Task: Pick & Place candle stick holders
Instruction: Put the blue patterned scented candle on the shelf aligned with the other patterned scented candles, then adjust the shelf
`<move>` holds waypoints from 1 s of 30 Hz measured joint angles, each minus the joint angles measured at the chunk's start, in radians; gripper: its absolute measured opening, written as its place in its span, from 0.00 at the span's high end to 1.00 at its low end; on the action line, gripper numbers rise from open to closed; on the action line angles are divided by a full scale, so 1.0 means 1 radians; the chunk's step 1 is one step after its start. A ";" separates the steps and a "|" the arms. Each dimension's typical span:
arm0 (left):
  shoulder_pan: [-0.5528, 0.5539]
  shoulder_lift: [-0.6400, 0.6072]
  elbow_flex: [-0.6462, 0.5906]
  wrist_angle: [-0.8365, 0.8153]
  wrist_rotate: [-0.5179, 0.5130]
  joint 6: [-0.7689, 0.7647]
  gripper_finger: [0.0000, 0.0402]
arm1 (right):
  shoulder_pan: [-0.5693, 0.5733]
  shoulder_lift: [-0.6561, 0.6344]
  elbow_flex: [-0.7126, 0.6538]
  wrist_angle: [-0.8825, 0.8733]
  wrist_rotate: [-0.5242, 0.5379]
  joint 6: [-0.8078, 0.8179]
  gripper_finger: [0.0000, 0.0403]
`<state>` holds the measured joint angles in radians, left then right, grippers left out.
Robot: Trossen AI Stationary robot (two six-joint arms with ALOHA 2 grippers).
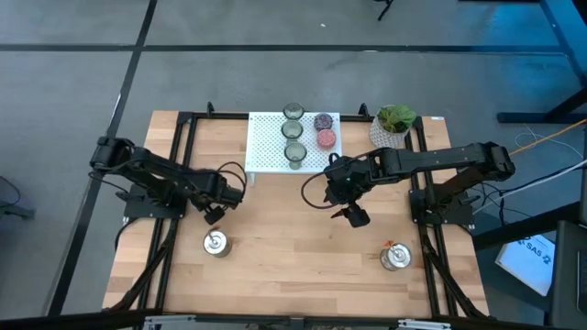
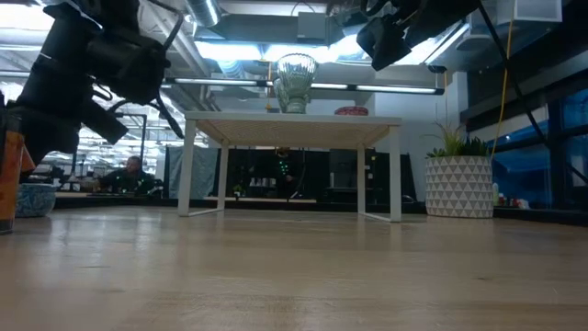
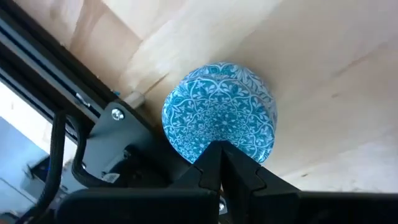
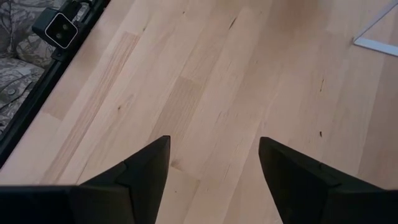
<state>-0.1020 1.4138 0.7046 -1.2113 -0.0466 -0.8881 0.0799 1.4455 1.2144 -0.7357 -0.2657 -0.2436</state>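
Left end effector (image 3: 222, 163) clenched, empty near the blue cup (image 3: 219, 112), right end effector (image 4: 214, 165) released, empty above the table (image 4: 205, 74)

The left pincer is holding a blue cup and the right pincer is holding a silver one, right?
No. The left pincer does not grip the blue cup, and the right pincer is open and holds nothing; the right wrist view shows only bare table between its fingers.
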 joint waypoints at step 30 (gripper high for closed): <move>-0.069 0.003 0.281 0.233 -0.090 0.158 1.00 | 0.000 0.000 0.000 0.007 0.000 0.000 0.39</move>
<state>-0.1707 1.4167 0.9855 -0.9785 -0.1370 -0.7305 0.0803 1.4453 1.2144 -0.7284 -0.2660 -0.2436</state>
